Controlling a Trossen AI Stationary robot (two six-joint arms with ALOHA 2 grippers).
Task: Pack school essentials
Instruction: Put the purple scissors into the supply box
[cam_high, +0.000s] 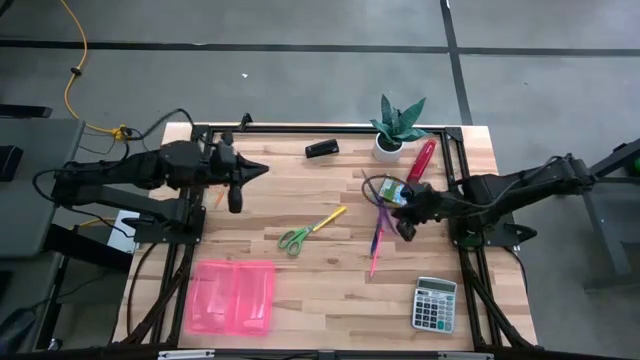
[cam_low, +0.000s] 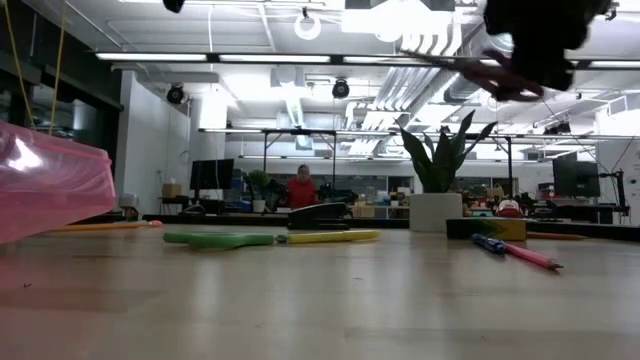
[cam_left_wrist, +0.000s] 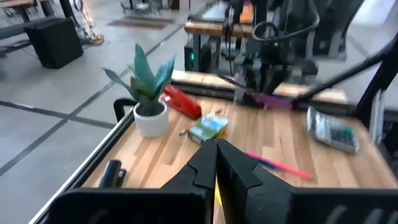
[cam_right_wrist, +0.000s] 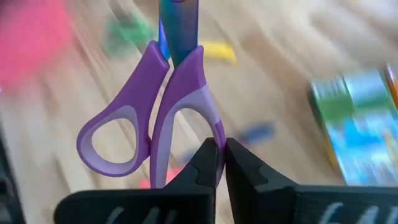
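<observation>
The purple-handled scissors (cam_right_wrist: 163, 124) are in my right gripper (cam_right_wrist: 219, 149), over the table's right half (cam_high: 405, 212), and show high up in the low view (cam_low: 500, 80). Below lie the green-blue box (cam_high: 393, 193), a blue pencil (cam_low: 488, 243) and a pink-red pencil (cam_low: 532, 258). The green-handled scissors (cam_high: 295, 238) lie flat mid-table with a yellow end (cam_high: 330, 218). An orange pencil (cam_low: 100, 226) lies near the left side. My left gripper (cam_left_wrist: 216, 158) is shut and hangs over the far-left area (cam_high: 240, 178), touching nothing. My right gripper pinches the purple scissors between its two fingers (cam_right_wrist: 202, 168), at the outer rim of one handle loop (cam_right_wrist: 210, 124). The blades point away from the fingers. In the low view the scissors are lifted clear of the table.
A pink transparent case (cam_high: 232, 297) lies near the left front edge. A grey calculator (cam_high: 435, 303) sits front right. A potted plant (cam_high: 398, 125), a red oblong object (cam_high: 422, 160) and a small black item (cam_high: 321, 149) stand along the far edge. A person shows far behind the table.
</observation>
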